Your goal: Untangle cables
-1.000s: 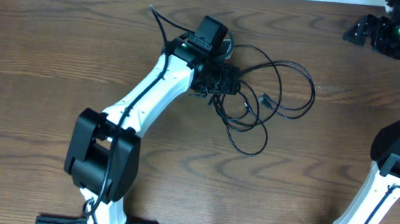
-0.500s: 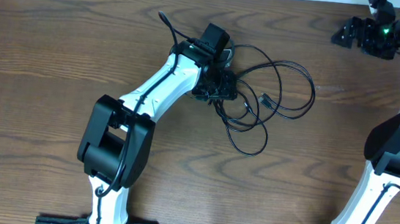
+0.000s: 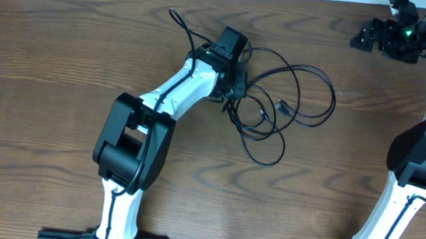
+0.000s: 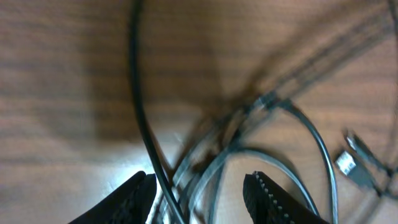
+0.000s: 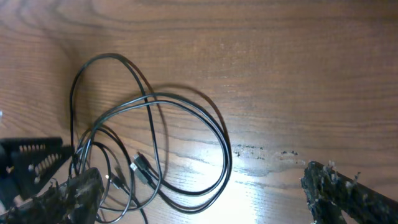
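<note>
Right, overhead first: the cables lie in one heap of overlapping loops on the desk, a little right of centre and toward the far side. By my read the untangling has barely begun, since no cord lies apart on its own. The left fingers are down at the heap's left edge. The right fingers hang over the far right corner, well apart from it. Count from up here: two arms, one heap, two plugs showing among the loops.

Left wrist now: the left fingers stand apart with a moderate gap, not clamped, and several strands run between them. A black strand runs away toward the far side, with paler grey strands crossing beside it. That suggests two cords, both black, the paler one catching the light, though I can't trace either end to end. Two plugs sit off to the right.

Right wrist: the right fingers are spread wide and hold nothing. The heap sits at the left of this view, with two small plug ends inside it. Practically all the separating is left to do.
</note>
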Robot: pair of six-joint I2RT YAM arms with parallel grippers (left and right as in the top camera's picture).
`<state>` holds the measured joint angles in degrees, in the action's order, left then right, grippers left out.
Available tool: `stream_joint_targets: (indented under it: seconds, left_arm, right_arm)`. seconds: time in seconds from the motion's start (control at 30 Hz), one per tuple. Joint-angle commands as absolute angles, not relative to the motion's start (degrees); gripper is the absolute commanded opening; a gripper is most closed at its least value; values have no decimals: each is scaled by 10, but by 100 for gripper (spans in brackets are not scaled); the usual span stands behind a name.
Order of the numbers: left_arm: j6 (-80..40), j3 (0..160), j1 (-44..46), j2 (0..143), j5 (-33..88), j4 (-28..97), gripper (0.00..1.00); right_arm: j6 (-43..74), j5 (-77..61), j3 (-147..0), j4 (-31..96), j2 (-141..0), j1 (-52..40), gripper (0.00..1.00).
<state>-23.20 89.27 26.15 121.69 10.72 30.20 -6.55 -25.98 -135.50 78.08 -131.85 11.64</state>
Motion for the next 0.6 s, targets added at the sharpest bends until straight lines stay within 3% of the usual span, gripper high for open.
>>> stream_joint_targets:
  seconds: [0.0, 0.57]
  left_arm:
    - [-258, 889, 262, 1236, 61, 286, 49]
    - [-305, 881, 262, 1254, 29, 277, 25]
  right_arm:
    - [-74, -260, -1351, 783, -1319, 111, 99]
    - [-74, -260, -1351, 787, -1319, 111, 99]
